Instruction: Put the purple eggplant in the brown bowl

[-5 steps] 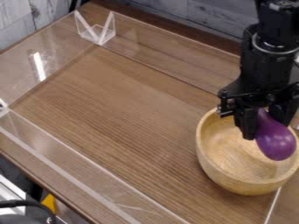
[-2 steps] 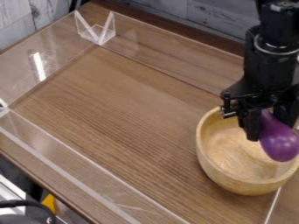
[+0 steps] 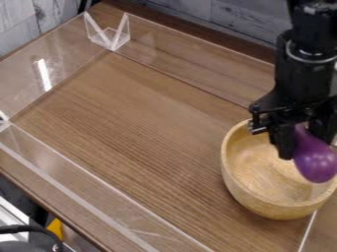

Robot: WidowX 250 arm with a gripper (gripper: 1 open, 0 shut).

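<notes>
"Where is the purple eggplant [image 3: 314, 160] now?"

"The black jaws [image 3: 291, 138] are pinching it by its top. The fat end hangs down over the right side of the brown bowl [image 3: 241, 185]."

"Is it touching the bowl?"

"I can't tell. It covers part of the rim, but from this side I can't see if there is air under it."

"Can the arm just let go?"

"I would not do that yet. The eggplant looks too close to the edge. It could bump the rim and roll out onto the wooden surface [image 3: 125, 133]."

"So what should it do first?"

"Move a little to the left in the picture, so the fat end is over the middle of the bowl. If it is low, lift it a tiny bit first, so it does not push the bowl along."

"And then?"

"Go down slowly and straight. Stop when the fat end is just above the bottom. Then open the jaws gently, and the eggplant can plop in softly."

"Will it stay still?"

"Maybe not. It looks smooth and round, so it may roll. The bowl's wall should catch it. Then the jaws should go straight up, so they don't knock the rim."
</notes>
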